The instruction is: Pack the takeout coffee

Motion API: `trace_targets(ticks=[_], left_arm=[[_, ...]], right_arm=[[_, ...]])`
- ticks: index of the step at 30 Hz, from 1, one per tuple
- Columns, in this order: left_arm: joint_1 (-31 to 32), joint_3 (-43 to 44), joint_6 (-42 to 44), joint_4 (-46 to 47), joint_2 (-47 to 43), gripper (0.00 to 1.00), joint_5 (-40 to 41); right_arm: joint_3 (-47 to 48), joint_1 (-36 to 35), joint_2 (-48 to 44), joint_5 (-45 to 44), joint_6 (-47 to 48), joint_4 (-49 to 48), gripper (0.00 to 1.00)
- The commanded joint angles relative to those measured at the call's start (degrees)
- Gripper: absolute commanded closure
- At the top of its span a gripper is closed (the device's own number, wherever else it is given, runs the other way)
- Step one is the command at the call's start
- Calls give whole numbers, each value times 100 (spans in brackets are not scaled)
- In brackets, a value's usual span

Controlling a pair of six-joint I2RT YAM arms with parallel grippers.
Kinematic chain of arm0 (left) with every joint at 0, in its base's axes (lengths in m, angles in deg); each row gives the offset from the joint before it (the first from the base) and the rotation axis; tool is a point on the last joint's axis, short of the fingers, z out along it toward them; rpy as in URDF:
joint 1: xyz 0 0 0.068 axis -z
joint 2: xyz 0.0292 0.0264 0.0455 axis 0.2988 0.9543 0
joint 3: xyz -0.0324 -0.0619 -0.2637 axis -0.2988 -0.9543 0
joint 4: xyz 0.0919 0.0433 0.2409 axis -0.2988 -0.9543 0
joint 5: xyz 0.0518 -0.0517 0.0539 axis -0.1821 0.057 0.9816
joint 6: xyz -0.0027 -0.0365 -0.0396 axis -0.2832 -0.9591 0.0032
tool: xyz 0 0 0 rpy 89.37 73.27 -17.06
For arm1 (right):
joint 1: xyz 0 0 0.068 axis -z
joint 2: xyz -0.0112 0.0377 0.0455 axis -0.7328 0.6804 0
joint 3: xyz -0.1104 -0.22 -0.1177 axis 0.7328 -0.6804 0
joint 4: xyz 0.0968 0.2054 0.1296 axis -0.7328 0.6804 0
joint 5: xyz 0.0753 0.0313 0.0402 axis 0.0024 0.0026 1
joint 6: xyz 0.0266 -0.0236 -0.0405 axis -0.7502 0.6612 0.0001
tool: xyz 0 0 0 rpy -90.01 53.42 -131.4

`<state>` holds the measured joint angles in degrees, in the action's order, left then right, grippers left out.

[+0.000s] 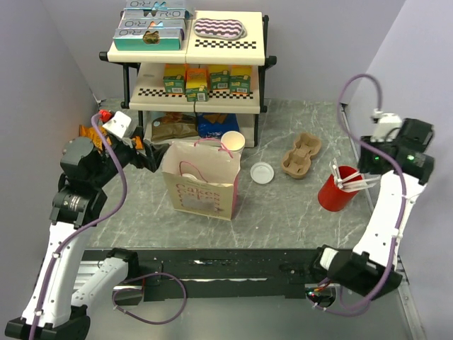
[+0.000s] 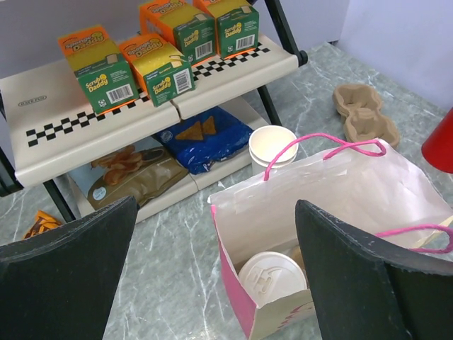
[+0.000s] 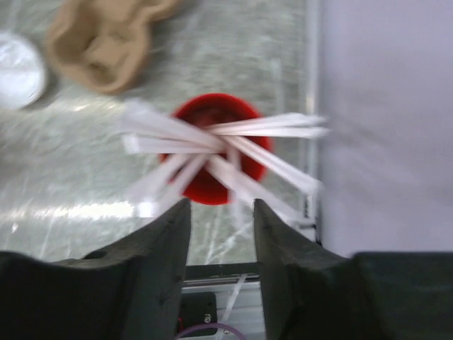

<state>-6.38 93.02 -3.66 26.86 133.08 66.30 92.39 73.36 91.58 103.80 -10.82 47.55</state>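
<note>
The takeout coffee (image 2: 272, 278) stands inside the pink-and-white paper bag (image 2: 233, 283), its white lid (image 1: 188, 170) showing through the bag's open top. My left gripper (image 2: 216, 207) is open wide just left of the bag (image 1: 202, 191), well above its rim, and holds nothing. In the top view the left gripper (image 1: 147, 159) sits beside the bag's left wall. My right gripper (image 3: 221, 212) hovers over the red cup of white straws (image 3: 216, 145) at the right, its jaws partly apart with nothing between them. The right wrist view is blurred.
A stack of lidless cream cups (image 1: 233, 142) stands behind the bag, with a loose white lid (image 1: 262, 173) and a brown cup carrier (image 1: 302, 154) to the right. A three-tier shelf (image 1: 198, 99) with boxes and snack bags fills the back. The red cup (image 1: 336, 191) is near the right wall.
</note>
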Motion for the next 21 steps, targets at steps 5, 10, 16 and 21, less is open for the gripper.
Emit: trace_targets(ticks=[5,10,16,21], left_arm=[[-81,66,-426,164,-210,1,-389],[-90,101,-304,120,-271,1,-433],[-90,128,-101,172,-105,1,-696],[-90,66,-171,366,124,1,-854]], right_arm=[[553,988,337,-183,-209,-83,45],[439,1059,433,-167,-253,-170,41],[500,1085,688,44,-482,-232,40],[799,1085,1074,219,-447,-215,41]])
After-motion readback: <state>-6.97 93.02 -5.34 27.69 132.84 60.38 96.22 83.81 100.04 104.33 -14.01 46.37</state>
